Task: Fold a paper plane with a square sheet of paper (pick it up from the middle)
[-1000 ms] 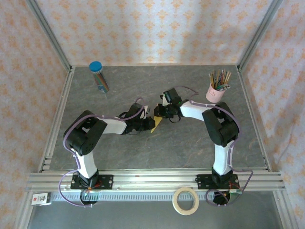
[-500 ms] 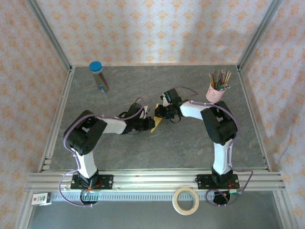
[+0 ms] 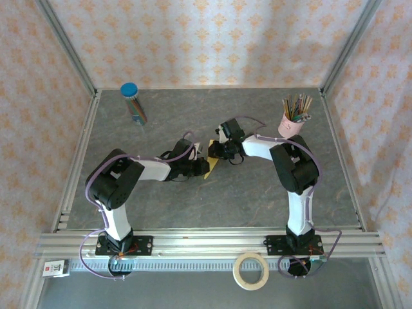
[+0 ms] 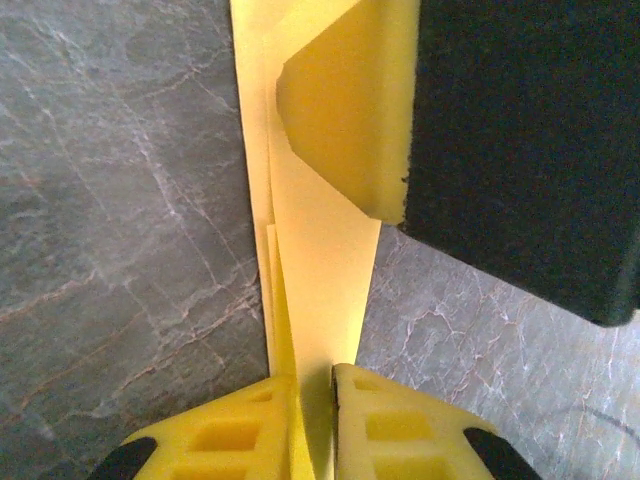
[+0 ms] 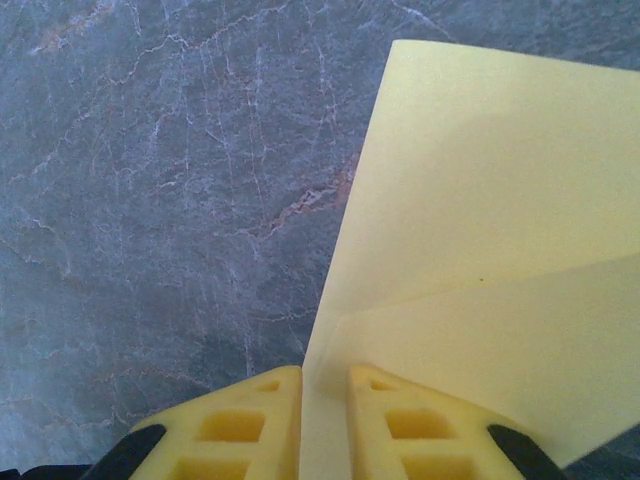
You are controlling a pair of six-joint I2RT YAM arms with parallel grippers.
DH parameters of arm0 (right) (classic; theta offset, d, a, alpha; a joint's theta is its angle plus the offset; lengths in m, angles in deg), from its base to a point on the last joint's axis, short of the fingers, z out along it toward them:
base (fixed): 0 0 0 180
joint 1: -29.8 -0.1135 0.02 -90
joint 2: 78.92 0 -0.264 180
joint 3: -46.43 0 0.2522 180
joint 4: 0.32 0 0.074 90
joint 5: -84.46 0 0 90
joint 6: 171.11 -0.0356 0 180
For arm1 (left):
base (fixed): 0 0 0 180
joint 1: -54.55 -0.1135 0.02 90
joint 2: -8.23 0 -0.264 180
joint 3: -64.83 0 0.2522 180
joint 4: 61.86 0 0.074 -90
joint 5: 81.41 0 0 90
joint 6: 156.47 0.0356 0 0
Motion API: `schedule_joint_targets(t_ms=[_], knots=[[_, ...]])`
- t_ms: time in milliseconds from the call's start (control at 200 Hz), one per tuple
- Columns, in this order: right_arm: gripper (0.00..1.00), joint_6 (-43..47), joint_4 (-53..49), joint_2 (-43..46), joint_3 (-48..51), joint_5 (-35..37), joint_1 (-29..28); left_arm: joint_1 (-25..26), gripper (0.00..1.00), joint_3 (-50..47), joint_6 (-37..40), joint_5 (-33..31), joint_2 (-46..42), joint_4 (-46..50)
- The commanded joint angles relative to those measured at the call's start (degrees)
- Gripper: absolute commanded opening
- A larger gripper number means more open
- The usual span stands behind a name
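Note:
The yellow sheet of paper (image 3: pixel 211 167), folded into narrow creased layers like a paper plane, hangs just above the middle of the grey table between both grippers. My left gripper (image 3: pixel 201 165) comes from the left. Its yellow fingers (image 4: pixel 385 420) are shut on one end of the folded paper (image 4: pixel 320 260), whose layers run away from the jaws. My right gripper (image 3: pixel 217 152) comes from the right and is shut on the paper's other part (image 5: pixel 480 230), a wide flap with a diagonal crease. In the left wrist view the right gripper's finger (image 4: pixel 350 100) pinches the far end.
A blue-capped tube of pencils (image 3: pixel 133 103) lies at the back left. A pink cup of pencils (image 3: pixel 293 123) stands at the back right, close to the right arm. A tape roll (image 3: pixel 251 270) lies on the front rail. Aluminium posts and patterned walls enclose the table (image 3: pixel 257 193).
The right arm's elbow has edged slightly to the left. Both grippers keep their hold on the paper in about the same place.

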Motion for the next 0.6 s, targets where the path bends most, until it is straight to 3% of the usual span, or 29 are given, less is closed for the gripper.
schedule_joint_targets(t_ms=[0, 195, 596], knots=[[0.18, 1.2, -1.5, 0.2, -1.5, 0.3, 0.3, 1.5, 0.20, 0.0, 0.6, -2.1, 0.1, 3.5], [0.18, 1.4, -1.7, -0.1, -1.4, 0.2, 0.3, 1.4, 0.26, 0.5, -0.5, -3.0, -3.1, 4.3], [0.18, 1.4, -1.6, 0.1, -1.5, -0.2, 0.2, 1.2, 0.25, -0.3, -3.4, -3.4, -6.9, 2.8]])
